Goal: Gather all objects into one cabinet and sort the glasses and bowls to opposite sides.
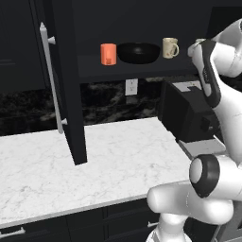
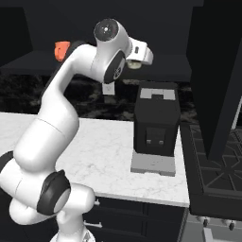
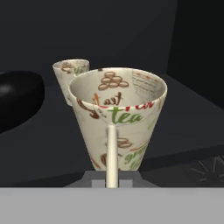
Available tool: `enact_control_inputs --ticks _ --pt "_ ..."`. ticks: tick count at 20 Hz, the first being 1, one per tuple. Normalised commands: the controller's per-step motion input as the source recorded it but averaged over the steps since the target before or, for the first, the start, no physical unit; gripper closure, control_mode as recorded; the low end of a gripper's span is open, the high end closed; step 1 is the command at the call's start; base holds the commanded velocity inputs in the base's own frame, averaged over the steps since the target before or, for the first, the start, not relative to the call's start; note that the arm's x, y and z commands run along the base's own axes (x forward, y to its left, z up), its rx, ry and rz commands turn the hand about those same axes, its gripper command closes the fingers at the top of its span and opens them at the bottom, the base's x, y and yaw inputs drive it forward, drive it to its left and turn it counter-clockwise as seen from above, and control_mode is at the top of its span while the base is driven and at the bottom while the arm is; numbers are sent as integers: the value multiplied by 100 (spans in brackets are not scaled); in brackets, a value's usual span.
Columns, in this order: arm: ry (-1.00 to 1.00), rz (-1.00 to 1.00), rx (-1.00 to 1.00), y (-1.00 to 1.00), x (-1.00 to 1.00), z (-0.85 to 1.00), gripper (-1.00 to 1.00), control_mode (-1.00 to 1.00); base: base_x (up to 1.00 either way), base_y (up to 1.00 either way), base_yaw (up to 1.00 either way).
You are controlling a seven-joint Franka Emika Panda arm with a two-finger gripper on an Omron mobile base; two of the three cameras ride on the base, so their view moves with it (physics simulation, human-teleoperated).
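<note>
Nearest the hand camera, a cream mug [image 3: 117,120] printed with tea lettering fills the centre, its handle running straight down toward the lens; the gripper [image 2: 136,64] is closed tight on that handle, mug held upright at shelf height inside the cabinet [image 1: 142,70]. Just beyond the held mug and a little to its left stands the second cream mug [image 3: 71,74], near but apart from it. Left of that, the rounded flank of the black bowl [image 3: 17,100] bulges in from the frame edge, leaving a narrow lane of bare dark shelf between bowl and held mug. On the right of the held mug the shelf is bare up to a dark vertical wall. Left base view order along the shelf: orange cup [image 1: 108,54], bowl, mug, then the hand. Cabinet door [image 1: 64,85] with silver bar handle [image 1: 51,78] stands swung out over the white marble counter [image 1: 108,156], well to the gripper's left. Below the gripper, a black box appliance [image 2: 156,125] sits on the counter.
</note>
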Motion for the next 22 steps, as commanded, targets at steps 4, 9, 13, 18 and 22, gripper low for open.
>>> enact_control_inputs --ticks 4,9,13,18,22 --pt "0 0 -6 -23 67 -3 100 -100 0 0 0" --pt "0 0 -6 -27 56 -1 100 -100 0 0 0" --pt "0 0 -1 -35 45 -2 100 -100 0 0 0" --pt "1 0 0 -13 26 0 100 -100 0 0 0" --pt "2 0 0 0 15 -8 100 -100 0 0 0"
